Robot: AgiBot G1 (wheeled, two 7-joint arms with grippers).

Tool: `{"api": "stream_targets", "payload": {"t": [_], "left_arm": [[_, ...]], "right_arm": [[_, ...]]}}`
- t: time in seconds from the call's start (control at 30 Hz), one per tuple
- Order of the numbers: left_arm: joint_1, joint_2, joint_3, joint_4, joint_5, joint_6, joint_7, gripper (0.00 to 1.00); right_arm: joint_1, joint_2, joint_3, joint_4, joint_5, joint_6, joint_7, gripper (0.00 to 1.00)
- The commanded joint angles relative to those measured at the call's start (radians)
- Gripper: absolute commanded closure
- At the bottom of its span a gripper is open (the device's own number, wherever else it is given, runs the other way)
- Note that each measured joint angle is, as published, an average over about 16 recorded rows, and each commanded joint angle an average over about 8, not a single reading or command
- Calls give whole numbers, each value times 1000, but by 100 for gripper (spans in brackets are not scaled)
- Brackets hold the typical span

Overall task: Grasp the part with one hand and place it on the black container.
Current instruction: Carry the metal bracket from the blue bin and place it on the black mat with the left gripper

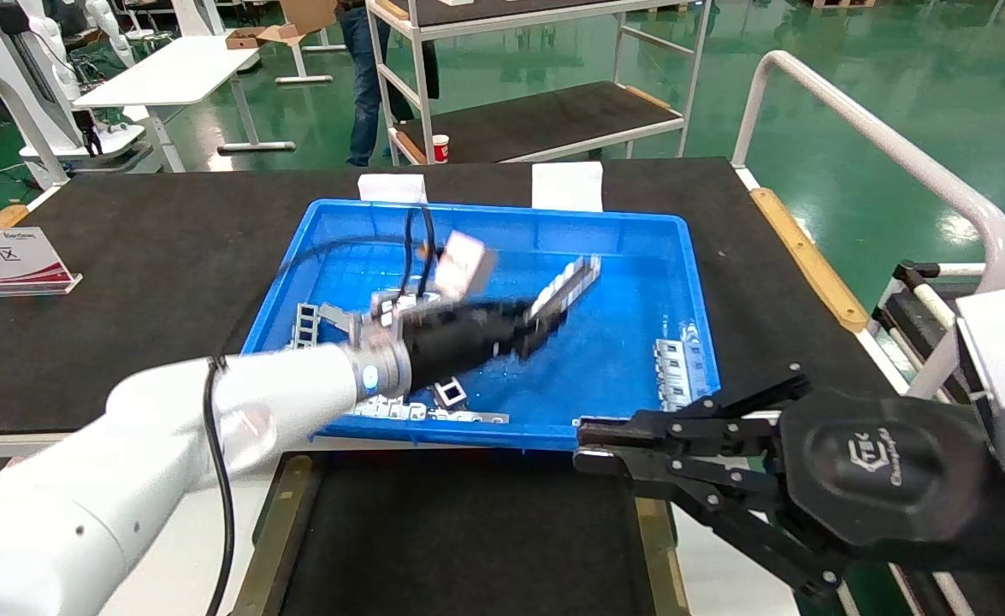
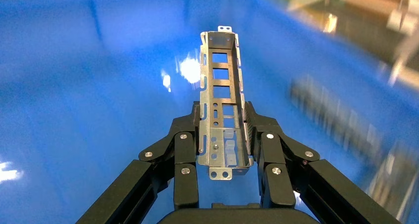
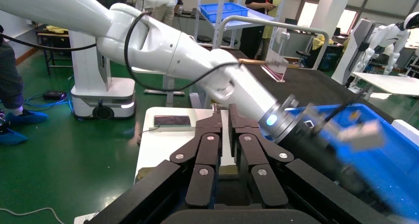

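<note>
holding over the blue bin (image 1: pixel 639 231), the black container (image 1: pixel 468 530) lying nearer us, below the bin's front wall | our left gripper (image 1: pixel 545 329) clamps the part (image 2: pixel 222 105) by one end, long axis straight out past the fingertips | right gripper (image 1: pixel 592 447) idle, jaws together, empty, at the container's right rail

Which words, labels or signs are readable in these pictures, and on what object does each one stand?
"上料区": on the white and red sign standing on the table at the robot's left; the small line above it is too blurred to read.
Embossed logo on the right gripper housing: too unclear to read surely.
The red cup on the far shelf: print too small to read.
The part in the left gripper: no text.
</note>
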Motion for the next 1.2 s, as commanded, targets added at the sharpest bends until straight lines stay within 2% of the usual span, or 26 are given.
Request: {"api": "stream_targets", "payload": {"t": [0.03, 0.13, 0.4, 0.5, 0.6, 0.77, 0.93, 1.07, 1.2], "left_arm": [[-11, 2, -10, -5, -33, -16, 1, 100], [-20, -23, -32, -43, -80, 78, 23, 100], [26, -145, -85, -160, -197, 494, 77, 100], [75, -197, -83, -224, -213, 562, 59, 100], [153, -264, -74, -322, -224, 580, 30, 100], [332, -398, -54, -530, -241, 511, -27, 100], [523, -510, -46, -717, -265, 319, -64, 100], [657, -552, -50, -824, -281, 109, -67, 100], [757, -547, -62, -887, -299, -86, -59, 100]], "right_arm": [[0, 0, 0, 0, 0, 0, 0, 100], [0, 0, 0, 0, 0, 0, 0, 100], [0, 0, 0, 0, 0, 0, 0, 100], [0, 0, 0, 0, 0, 0, 0, 100], [0, 0, 0, 0, 0, 0, 0, 100], [0, 0, 0, 0, 0, 0, 0, 100], [0, 0, 0, 0, 0, 0, 0, 100], [0, 0, 0, 0, 0, 0, 0, 100], [0, 0, 0, 0, 0, 0, 0, 100]]}}
